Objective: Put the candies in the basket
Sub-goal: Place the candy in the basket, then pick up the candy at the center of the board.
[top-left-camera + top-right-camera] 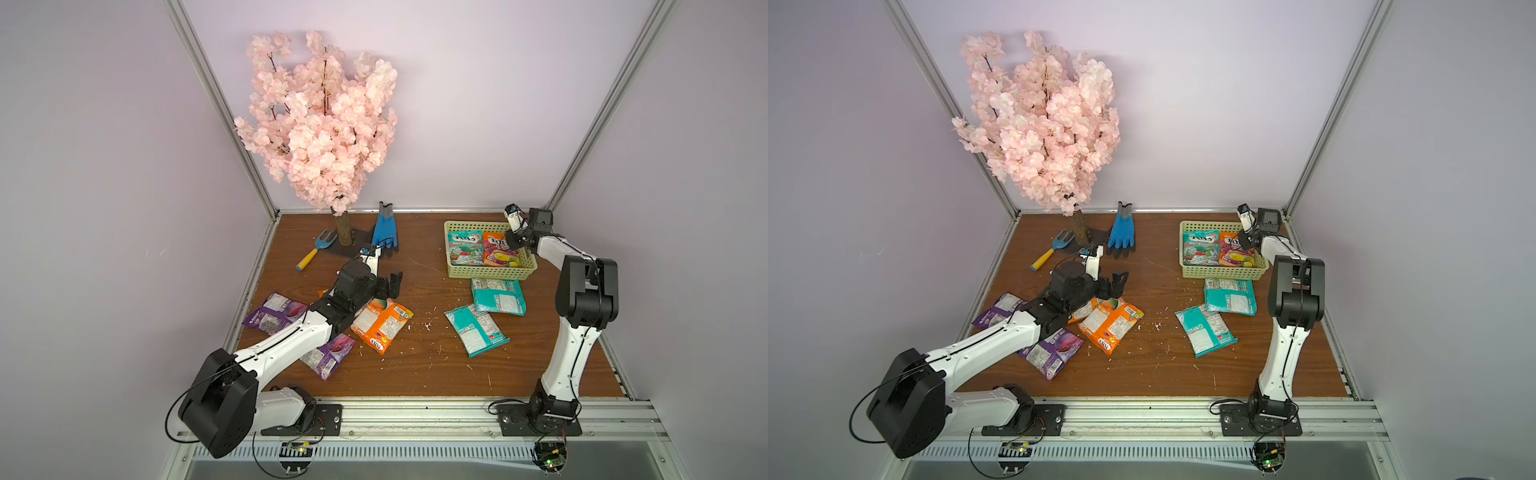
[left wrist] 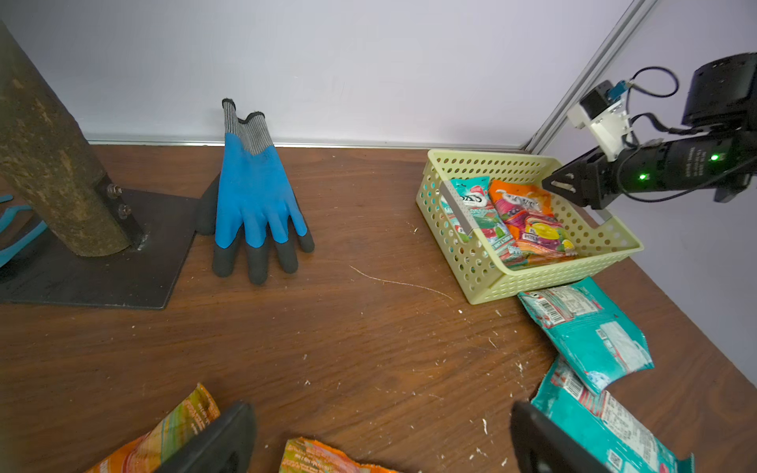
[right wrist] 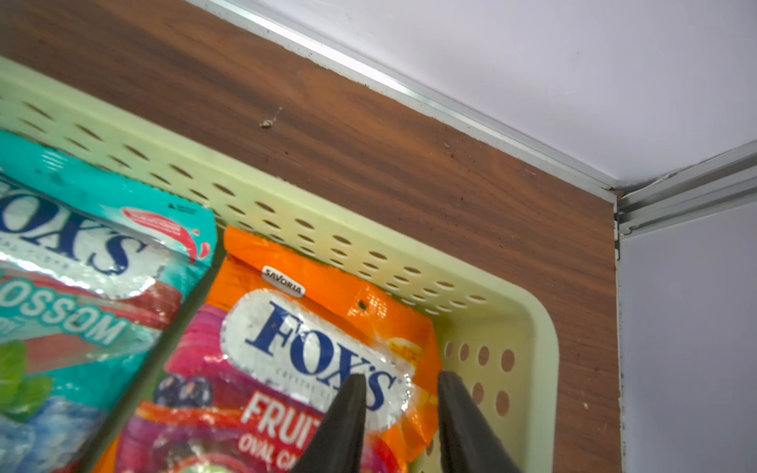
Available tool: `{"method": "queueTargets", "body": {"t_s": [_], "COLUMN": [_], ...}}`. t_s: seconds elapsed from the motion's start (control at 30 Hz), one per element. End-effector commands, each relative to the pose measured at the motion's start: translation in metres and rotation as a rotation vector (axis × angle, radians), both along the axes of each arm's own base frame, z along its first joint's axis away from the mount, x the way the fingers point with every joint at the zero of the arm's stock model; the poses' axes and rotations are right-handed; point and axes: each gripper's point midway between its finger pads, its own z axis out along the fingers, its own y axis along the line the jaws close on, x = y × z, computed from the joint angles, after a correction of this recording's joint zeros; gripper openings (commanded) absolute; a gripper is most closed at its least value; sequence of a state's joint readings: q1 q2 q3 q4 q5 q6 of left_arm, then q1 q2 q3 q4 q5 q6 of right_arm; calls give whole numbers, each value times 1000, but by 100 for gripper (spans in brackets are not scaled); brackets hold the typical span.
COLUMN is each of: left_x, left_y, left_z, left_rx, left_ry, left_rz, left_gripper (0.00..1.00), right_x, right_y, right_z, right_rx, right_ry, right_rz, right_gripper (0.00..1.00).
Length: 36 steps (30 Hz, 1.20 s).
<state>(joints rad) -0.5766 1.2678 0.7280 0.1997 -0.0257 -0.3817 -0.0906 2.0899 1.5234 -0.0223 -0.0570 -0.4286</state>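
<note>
The pale yellow-green basket (image 1: 488, 272) (image 1: 1223, 272) stands at the back right and holds a teal candy packet (image 1: 464, 247) and an orange one (image 1: 498, 251) side by side, face up. My right gripper (image 1: 512, 241) (image 3: 401, 379) hangs just over the orange packet (image 3: 311, 340) near the basket's corner, its jaws slightly apart and holding nothing. On the table lie two teal packets (image 1: 498, 296) (image 1: 477, 330), two orange packets (image 1: 382, 324) and two purple ones (image 1: 274, 311) (image 1: 328, 355). My left gripper (image 1: 390, 286) (image 2: 381, 430) stands wide open and empty just above the orange packets (image 2: 323, 456).
A pink blossom tree (image 1: 320, 116) on a dark base plate stands at the back left, with a blue work glove (image 1: 384, 230) and a blue garden fork (image 1: 318, 249) beside it. White crumbs dot the wooden table. Walls and metal rails enclose it.
</note>
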Motion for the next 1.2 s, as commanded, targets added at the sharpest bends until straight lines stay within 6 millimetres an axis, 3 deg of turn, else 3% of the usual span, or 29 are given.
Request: {"method": "queueTargets", "body": {"t_s": [0.0,0.2,0.33,0.43,0.57,0.7,0.8,0.9,1.03,1.17], "left_x": [1,-7,-18,-31,-49,-64,-70,-70,-69,-69], "left_y": [9,23,22,17,26,61,96,115,122,116], "left_z": [-8,-26,-42,-52,-67,-85,-96,-96,-100,-112], "left_rx": [41,53,54,40,39,76,-53,-208,-294,-355], "left_ry": [49,139,228,289,370,482,568,583,601,646], "left_rz": [41,113,95,49,57,183,337,409,451,436], "left_gripper": [100,100,99,85,66,67,73,71,64,59], "right_x": [-4,-31,-60,-85,-119,-158,-196,-238,-282,-318], "right_y": [20,54,94,119,157,212,263,310,364,407], "right_z": [62,85,87,82,77,83,83,75,59,47], "right_rx": [20,175,296,363,484,494,449,382,333,218], "right_ry": [-100,-80,-43,15,92,66,31,-31,-81,-152], "right_rz": [-28,-140,-117,-127,-93,40,218,383,519,628], "right_gripper": [42,45,46,44,42,42,43,43,43,41]}}
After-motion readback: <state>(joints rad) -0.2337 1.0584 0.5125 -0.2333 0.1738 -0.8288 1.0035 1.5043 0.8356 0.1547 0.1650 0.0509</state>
